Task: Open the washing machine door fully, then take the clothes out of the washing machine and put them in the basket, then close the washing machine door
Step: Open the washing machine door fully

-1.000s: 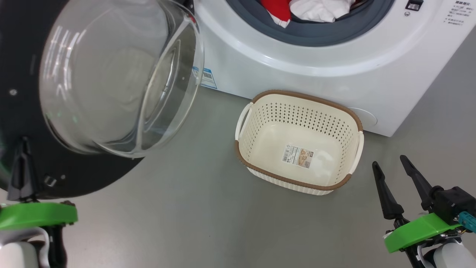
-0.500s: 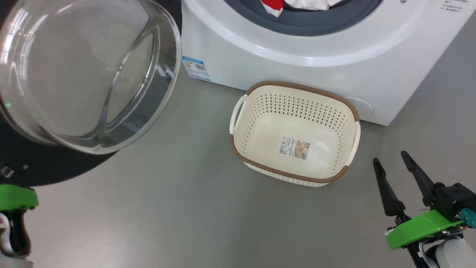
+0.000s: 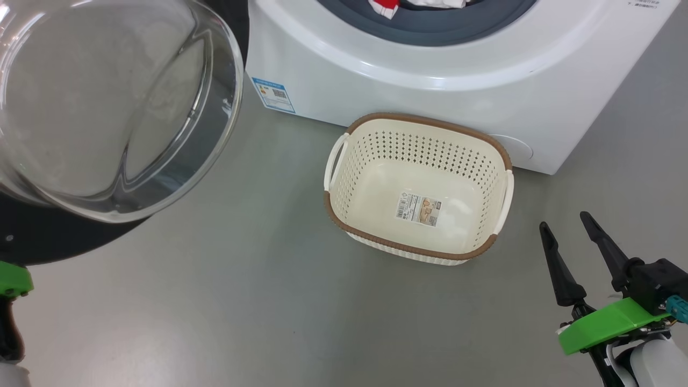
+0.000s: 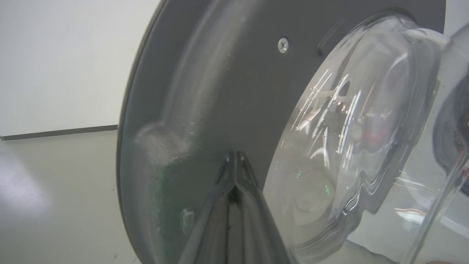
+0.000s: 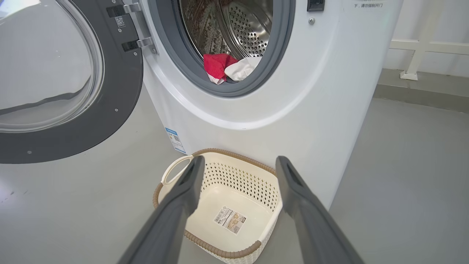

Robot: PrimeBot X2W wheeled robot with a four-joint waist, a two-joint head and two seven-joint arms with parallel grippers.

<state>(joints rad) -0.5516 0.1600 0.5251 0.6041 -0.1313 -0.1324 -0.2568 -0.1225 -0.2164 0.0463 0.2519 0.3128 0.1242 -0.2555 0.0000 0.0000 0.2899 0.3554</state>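
Note:
The washing machine door [image 3: 54,242] stands swung open at the left, its clear glass bowl [image 3: 107,102] bulging toward me. My left gripper [image 4: 234,157] is shut, tips together against the door's dark inner face [image 4: 227,91], holding nothing. The washing machine [image 3: 403,64] shows red and white clothes [image 5: 216,66] lying at the lip of its steel drum, a sliver of the clothes [image 3: 382,6] at the head view's top edge. The basket [image 3: 408,250] sits empty on the floor before the machine. My right gripper [image 3: 564,221] is open, low at the right; the right wrist view has the basket [image 5: 234,154] beyond my right gripper [image 5: 240,161].
Grey floor spreads around the basket and under the door. A blue label [image 3: 273,94] marks the machine's lower left corner. A white wall with a dark baseboard [image 4: 58,132] lies beyond the door. A white rail [image 5: 414,47] stands behind the machine at the right.
The head camera has shifted, sliding the scene up and left. The door has swung a little wider, and my left gripper went left with it. The right gripper has kept its place.

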